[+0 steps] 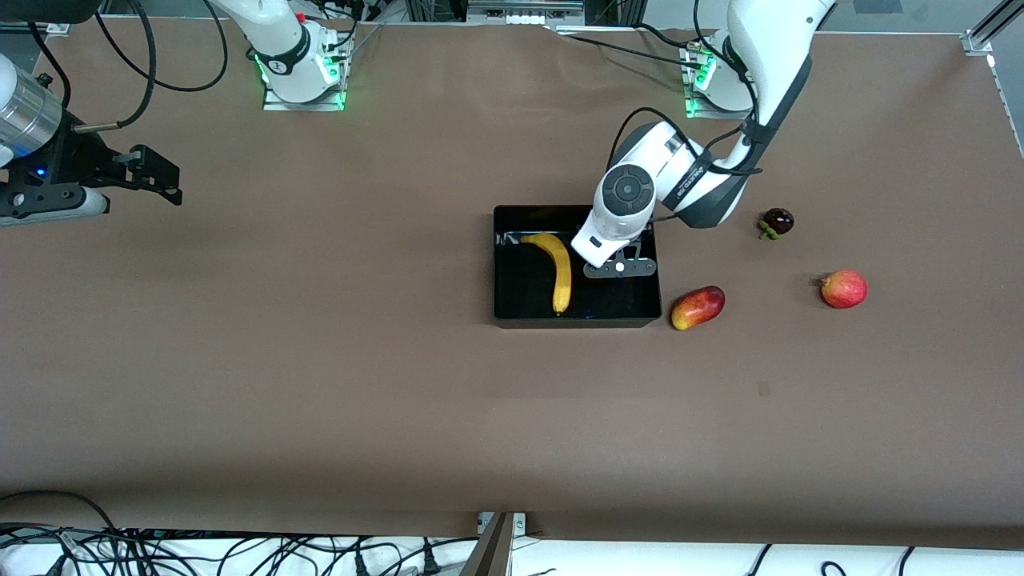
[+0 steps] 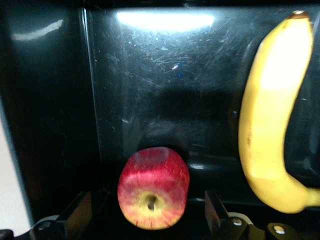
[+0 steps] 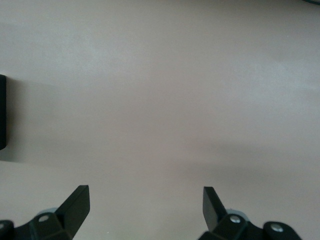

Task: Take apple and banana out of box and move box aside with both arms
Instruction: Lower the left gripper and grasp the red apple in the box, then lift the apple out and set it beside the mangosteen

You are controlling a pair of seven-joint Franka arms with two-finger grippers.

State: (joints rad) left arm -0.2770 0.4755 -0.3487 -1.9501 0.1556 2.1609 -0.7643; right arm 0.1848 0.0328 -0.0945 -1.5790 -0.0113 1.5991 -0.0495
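The apple pick was in hand. The left end effector (image 2: 145, 220) hung inside the glossy black plastic box (image 1: 512, 308), fingers wide, straddling the small round red-yellow apple (image 2: 153, 194) without gripping it; beside it lay the smooth curved banana (image 1: 556, 268). Next it needed to descend and close. The right end effector (image 3: 145, 215) waited open and empty over bare brown counter (image 1: 320, 360).

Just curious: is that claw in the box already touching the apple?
Apart. The left wrist view shows the left gripper open, dark box floor visible between each fingertip and the apple.
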